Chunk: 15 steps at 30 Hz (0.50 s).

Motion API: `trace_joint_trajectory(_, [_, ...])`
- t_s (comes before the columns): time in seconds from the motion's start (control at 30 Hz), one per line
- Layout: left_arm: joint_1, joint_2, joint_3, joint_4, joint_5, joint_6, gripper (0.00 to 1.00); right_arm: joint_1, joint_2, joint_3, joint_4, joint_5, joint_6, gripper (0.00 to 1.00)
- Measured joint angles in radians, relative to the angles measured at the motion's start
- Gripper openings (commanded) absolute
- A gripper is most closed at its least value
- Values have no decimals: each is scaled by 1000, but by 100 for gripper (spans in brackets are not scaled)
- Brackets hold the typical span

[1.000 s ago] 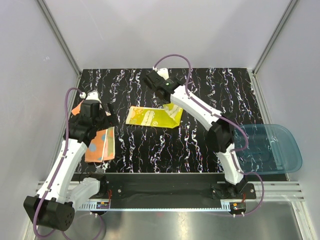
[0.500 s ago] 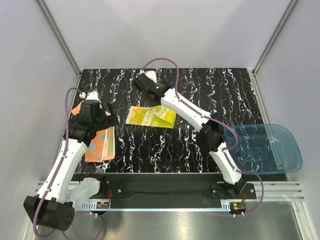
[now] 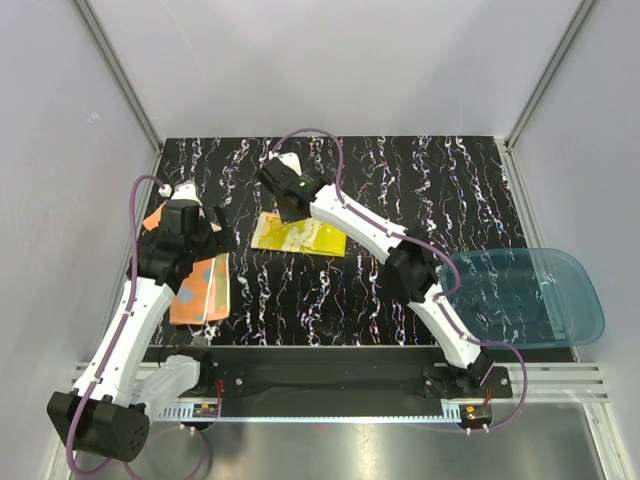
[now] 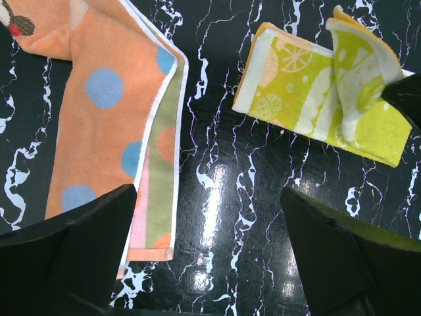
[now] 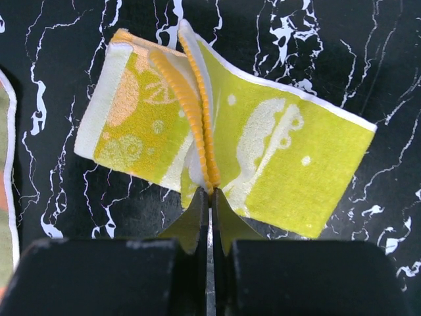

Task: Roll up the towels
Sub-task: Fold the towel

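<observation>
The yellow towel [image 5: 263, 158] is found on the black marbled table [image 3: 420, 180], left of centre, folded into a narrow strip. Its right-hand end, being folded over to the left, is pinched between the closed jaws of the right gripper [image 5: 210, 197], as is seen in the right wrist view, with the flat left part spread to the left of the fingers. The orange polka-dot towel [image 4: 105, 112] is laid flat, also folded long, near the table's left edge, well apart from the yellow one. The left gripper [image 4: 210, 263] is held above it with the jaws wide apart and nothing between them.

Several failures can be expected from this state. Only a thin edge of cloth is held, so the end may be pulled out of the fingers if tension is applied quickly, and the strip would be dropped half turned. Because the left part is free, the towel may be dragged across the smooth surface rather than rolled, or a lopsided, loose roll may be formed. The orange towel's layers, already slightly offset at the near end, may be splayed further if only the top layer is caught. The blue tray [image 3: 560, 300] at the right is not judged to be at risk.
</observation>
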Motion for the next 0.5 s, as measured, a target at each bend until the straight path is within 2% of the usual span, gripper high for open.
trace_joint_trajectory(0.33, [0,0,0,0,-1,0,99,9,32,0,69,-48,0,0])
trace_joint_trajectory(0.47, [0,0,0,0,-4,0,99,22,58,0,122,-88,-1,4])
trace_joint_trajectory(0.5, [0,0,0,0,-5,0,99,26,69,0,138,-103,-2,8])
